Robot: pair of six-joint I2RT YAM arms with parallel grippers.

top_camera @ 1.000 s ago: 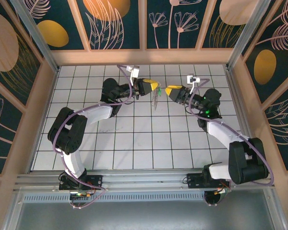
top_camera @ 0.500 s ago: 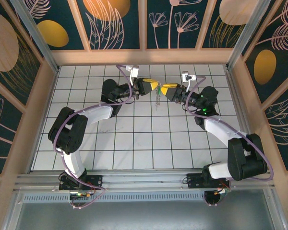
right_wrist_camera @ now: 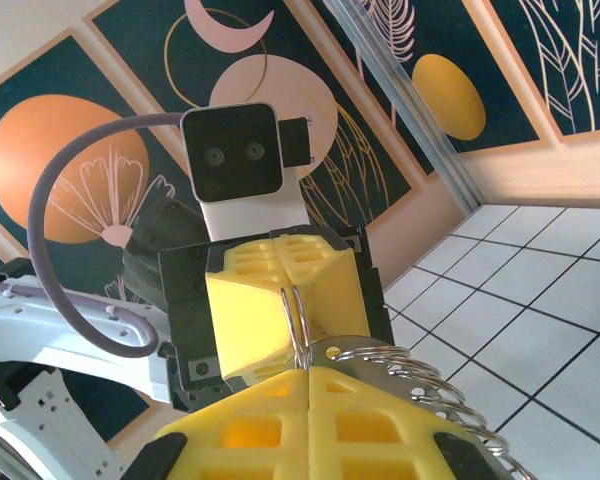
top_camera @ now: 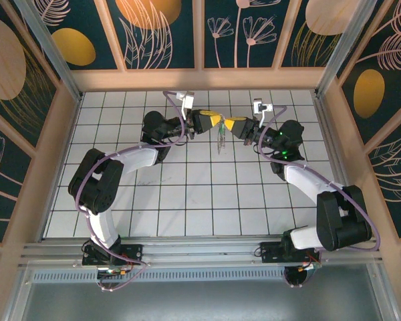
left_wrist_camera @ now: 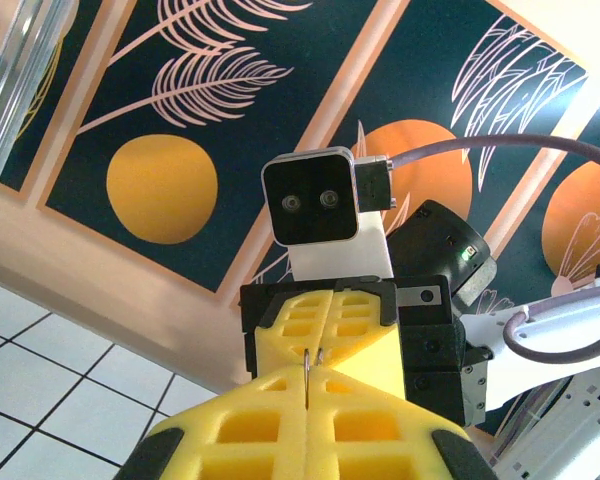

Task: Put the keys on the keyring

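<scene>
Evidently the left tool and right tool stood tip to tip above the far middle of the desk, each clenched on the thin wire of the keyring. Its beaded loop dangled between them, probably gripped from both sides to steady it for threading.

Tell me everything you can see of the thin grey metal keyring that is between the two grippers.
The thin grey metal keyring is a shiny wire loop; one stretch looks coiled or beaded. It is off the white tiled table, hanging down from where the two grippers meet. The left gripper and the right gripper are both shut on it, its wire pinched between their yellow pads.
</scene>
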